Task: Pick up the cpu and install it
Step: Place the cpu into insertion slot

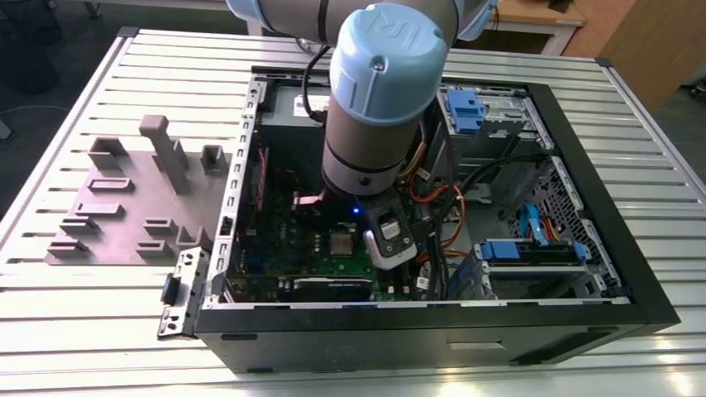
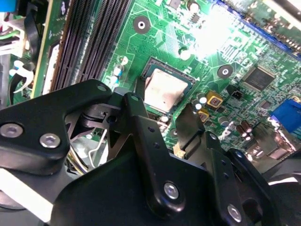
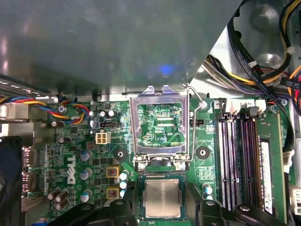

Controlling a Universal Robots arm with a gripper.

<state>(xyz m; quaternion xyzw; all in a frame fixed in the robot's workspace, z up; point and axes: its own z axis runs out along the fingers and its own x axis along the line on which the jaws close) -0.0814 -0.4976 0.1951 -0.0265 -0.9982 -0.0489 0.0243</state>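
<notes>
Install looks mostly done: cpu (image 3: 162, 197) lies flat in the socket (image 3: 162, 175) on the motherboard (image 3: 206, 135), toward the near wall of the open case (image 1: 441, 347) on the bench (image 1: 111, 331), jaws part open astride it and holding nothing, silver socket frame (image 3: 160, 95) flipped up, not yet clamped down.

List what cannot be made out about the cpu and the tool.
Second wrist view: fingers of the tool hide socket edges beside the cpu; glare washes out part of the motherboard.
First wrist view: the picture's edge cuts off the fingers.
Exterior view: the cpu is too small to judge seating.
</notes>
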